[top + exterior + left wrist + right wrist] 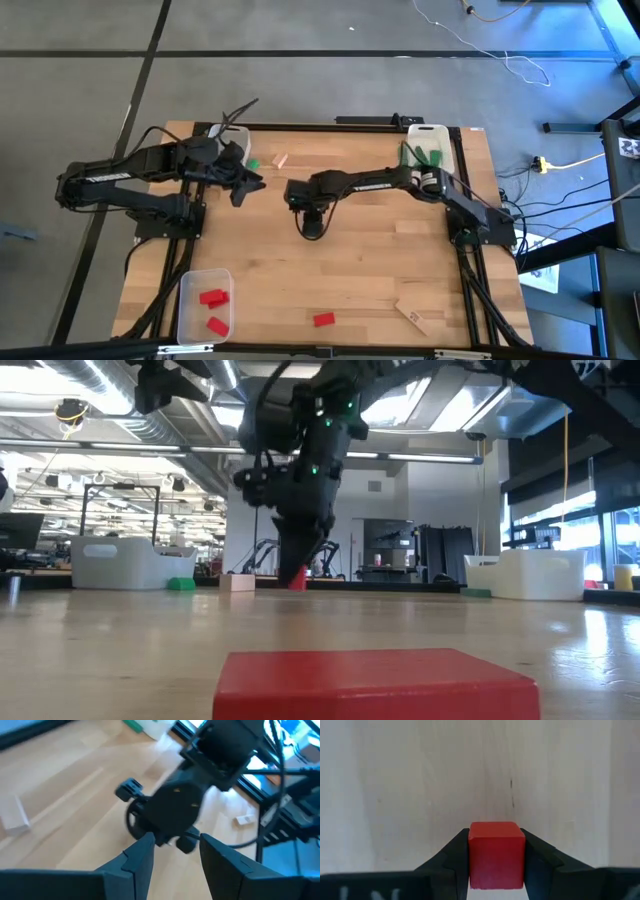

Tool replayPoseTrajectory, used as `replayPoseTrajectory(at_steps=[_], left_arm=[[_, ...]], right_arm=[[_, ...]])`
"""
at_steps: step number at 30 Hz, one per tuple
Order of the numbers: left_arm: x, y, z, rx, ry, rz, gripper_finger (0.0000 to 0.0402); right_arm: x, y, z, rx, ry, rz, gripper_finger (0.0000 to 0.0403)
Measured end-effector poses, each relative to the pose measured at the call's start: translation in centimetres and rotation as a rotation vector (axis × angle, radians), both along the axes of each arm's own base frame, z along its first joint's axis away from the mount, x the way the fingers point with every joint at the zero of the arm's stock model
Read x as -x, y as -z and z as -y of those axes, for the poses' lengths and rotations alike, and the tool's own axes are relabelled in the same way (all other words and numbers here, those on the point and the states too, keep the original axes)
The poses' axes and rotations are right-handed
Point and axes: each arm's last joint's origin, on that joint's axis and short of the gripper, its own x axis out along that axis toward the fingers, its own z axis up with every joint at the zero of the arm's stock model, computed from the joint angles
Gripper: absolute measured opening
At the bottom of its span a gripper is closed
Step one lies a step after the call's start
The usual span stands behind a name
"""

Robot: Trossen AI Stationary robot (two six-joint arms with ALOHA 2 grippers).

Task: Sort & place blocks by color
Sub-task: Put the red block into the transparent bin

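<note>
My right gripper (496, 870) is shut on a red block (496, 854) over the middle of the table (360, 270). In the low view the block (298, 578) shows at the fingertips, close above the wood. My left gripper (175, 865) hangs open and empty above the table's far left part (245, 185). Another red block (323, 319) lies flat near the front edge. Two more red blocks (212, 298) lie in a clear bin (186, 318) at the front left. A green block (253, 164) and a wooden block (281, 160) lie on the table at the far left. My right gripper pinches the red block by two opposite side faces (472, 851) between its two fingers. The fingers come from above, pointing steeply down. The block sits square at the finger ends (298, 578). Whether its underside touches the table cannot be told.
A white bin (447, 140) with green blocks (430, 155) stands at the far right corner, another bin (232, 133) at the far left. A wooden block (412, 317) lies near the front right. My right arm (370, 182) reaches across the table's middle.
</note>
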Motion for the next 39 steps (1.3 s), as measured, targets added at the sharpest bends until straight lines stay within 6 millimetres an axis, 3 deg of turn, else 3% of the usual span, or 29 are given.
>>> replayPoseTrajectory(at_steps=[8,17,25,39], left_arm=[[0.1,-0.1,0.2,0.026,0.05,0.011,0.0149],[0.3,-0.2,0.2,0.026,0.049,0.017,0.0149],[0.5,-0.3,0.2,0.025,0.049,0.021,0.0149],[1.2,-0.7,0.3,0.023,0.043,0.051,0.0149]], right_arm=[[-0.3,2.0,0.0,-0.001,-0.002,-0.04,0.0129],[-0.3,2.1,0.0,-0.002,-0.002,-0.041,0.013],[-0.3,2.2,0.0,-0.006,0.021,-0.04,0.0188],[-0.4,2.2,0.0,-0.006,0.021,-0.031,0.0196]])
